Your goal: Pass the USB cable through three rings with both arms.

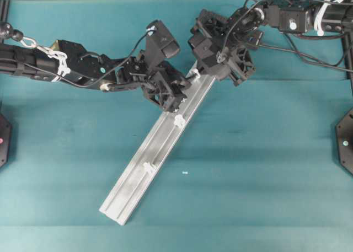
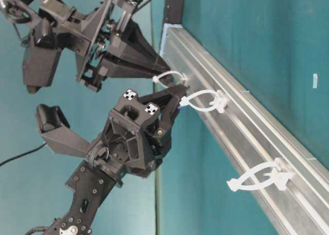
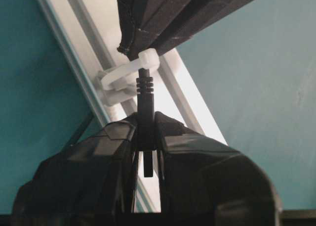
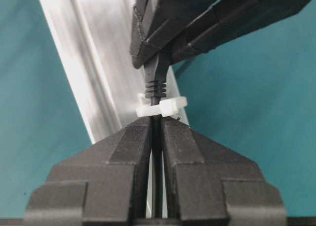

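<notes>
Overhead: a silver rail lies diagonally on the teal table, carrying three white rings. Two stand clear along the rail; the uppermost is half covered by the grippers. The left gripper and right gripper meet at the rail's upper end, and the USB cable cannot be made out here — it is lost among the black parts.

Table level: the rail runs away along the right, with a black hub at its far end, partly cut off. The near ring stands unthreaded; the left gripper's fingertips and the right gripper's tip lie at the far ring.

Left wrist: the left gripper is clenched on the USB cable, whose ribbed collar sits just below a ring; above it the cable vanishes into the other gripper.

Right wrist: the right gripper is clamped on the thin cord — the ring lies just beyond its tips, the ribbed collar past it, gripped by the opposing fingers.
</notes>
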Tool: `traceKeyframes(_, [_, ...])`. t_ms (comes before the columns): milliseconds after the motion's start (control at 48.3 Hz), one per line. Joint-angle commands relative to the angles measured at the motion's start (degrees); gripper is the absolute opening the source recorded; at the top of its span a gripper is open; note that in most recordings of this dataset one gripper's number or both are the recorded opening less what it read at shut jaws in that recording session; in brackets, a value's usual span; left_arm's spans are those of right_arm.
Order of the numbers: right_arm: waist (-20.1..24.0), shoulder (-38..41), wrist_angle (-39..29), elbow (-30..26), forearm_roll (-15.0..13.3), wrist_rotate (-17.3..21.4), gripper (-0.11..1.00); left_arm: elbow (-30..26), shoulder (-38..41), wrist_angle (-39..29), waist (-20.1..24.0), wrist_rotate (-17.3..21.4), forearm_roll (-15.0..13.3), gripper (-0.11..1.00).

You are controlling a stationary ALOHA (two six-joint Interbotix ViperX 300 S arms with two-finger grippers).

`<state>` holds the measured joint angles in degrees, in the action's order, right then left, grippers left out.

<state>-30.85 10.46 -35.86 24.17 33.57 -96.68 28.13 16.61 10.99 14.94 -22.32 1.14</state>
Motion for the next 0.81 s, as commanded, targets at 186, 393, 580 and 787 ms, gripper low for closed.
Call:
traceKeyframes(186, [0.4,-0.6,3.3,1.9,-0.3,0.8,0.24,-0.3,-0.7,0.7,-0.5,-0.9,0.2,0.08])
traceKeyframes(393, [0.4,-1.2,6.2,3.2,-0.3,2.4,0.8,-0.3,-0.8,0.5,-0.5,-1.0,0.2,0.08])
traceKeyframes(580, [0.4,-2.0,9.1,3.6,-0.3,5.4,0.88,-0.2,-0.8,0.6,-0.5,-2.5,0.2,0.08])
traceKeyframes(787, [0.4,-4.2,15.6,5.6,-0.4,5.2,0.88,-0.1,-1.2,0.4,-0.5,-5.9,0.2,0.08])
